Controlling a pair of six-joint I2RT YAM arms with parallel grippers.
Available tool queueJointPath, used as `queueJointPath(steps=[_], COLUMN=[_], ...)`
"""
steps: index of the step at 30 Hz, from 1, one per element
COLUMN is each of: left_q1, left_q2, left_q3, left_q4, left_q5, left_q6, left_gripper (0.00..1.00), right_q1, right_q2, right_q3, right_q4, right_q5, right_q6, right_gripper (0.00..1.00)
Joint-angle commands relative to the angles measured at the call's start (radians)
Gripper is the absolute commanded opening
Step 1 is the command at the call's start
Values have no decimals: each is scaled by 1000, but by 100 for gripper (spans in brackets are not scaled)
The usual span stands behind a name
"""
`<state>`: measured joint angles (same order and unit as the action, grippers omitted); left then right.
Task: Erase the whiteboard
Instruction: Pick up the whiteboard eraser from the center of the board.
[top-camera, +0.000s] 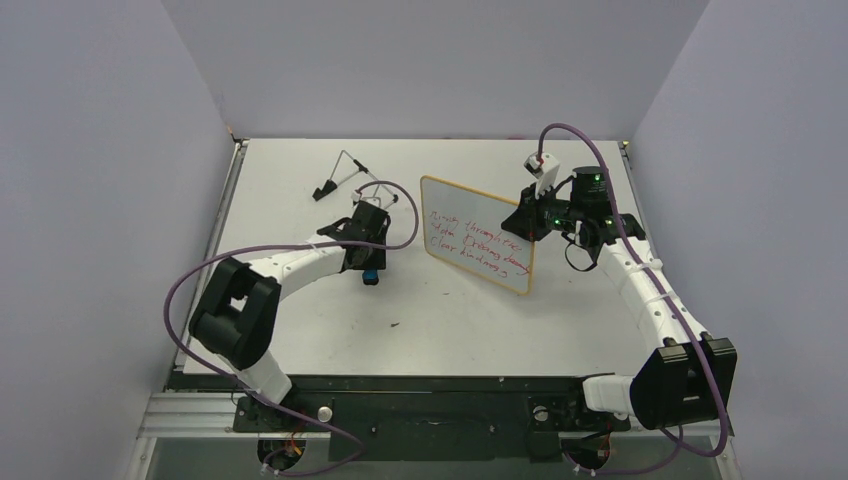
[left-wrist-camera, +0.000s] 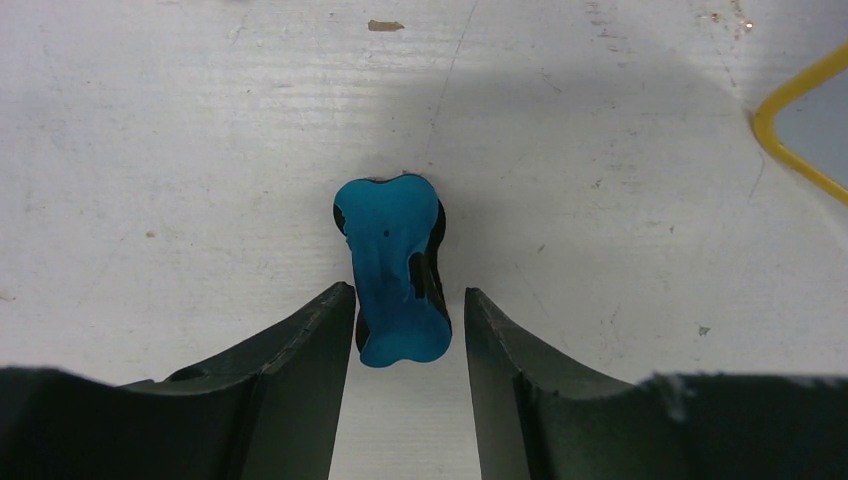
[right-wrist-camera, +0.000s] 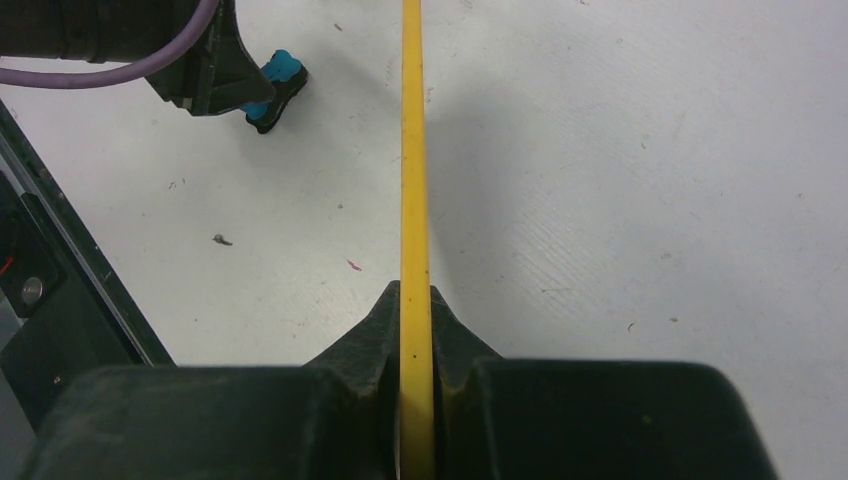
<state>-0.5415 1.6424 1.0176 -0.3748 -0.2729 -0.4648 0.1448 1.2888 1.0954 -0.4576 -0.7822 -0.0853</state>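
Left jaws stand parted astride the eraser (left-wrist-camera: 385, 250) on the bench (top-camera: 300, 170), gripping nothing. Centre them and close squarely across its narrow waist before lifting. At three o'clock from it, the whiteboard (top-camera: 477, 233) is held on edge, red writing unwiped, its rim pinched in the shut right jaws. These should brace against wiping pressure.
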Motion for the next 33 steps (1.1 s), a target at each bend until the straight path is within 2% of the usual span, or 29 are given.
queueJointPath(steps=[1,10,14,19,22,25,26,29,32,33], left_q1=[0,0,2,5,7,9,9,3,-10,-16], left_q2=[60,137,147,150,146,115,103,-18,-150,-212], left_q3=[72,111,109,107,106,89,72,-8,-147,-177], left_q4=[-32,-69,-68,-62,-54,-34,-13,84,266,375], left_q5=[-31,-53,-48,-43,-30,-6,19,118,280,360], left_q6=[-39,-53,-48,-37,-29,1,11,78,113,111], left_gripper=[42,43,39,29,12,3,0,0,0,0], right_q1=[4,4,5,4,6,8,9,13,21,22], right_q2=[2,4,5,6,6,7,8,13,20,20], right_q3=[1,2,3,2,1,2,2,4,6,6], right_q4=[30,29,29,27,26,21,18,4,-12,-17], right_q5=[-4,-8,-10,-11,-11,-11,-12,-22,-45,-48], right_q6=[-16,-18,-18,-19,-21,-28,-35,-51,-75,-79], right_gripper=[0,0,0,0,0,0,0,0,0,0])
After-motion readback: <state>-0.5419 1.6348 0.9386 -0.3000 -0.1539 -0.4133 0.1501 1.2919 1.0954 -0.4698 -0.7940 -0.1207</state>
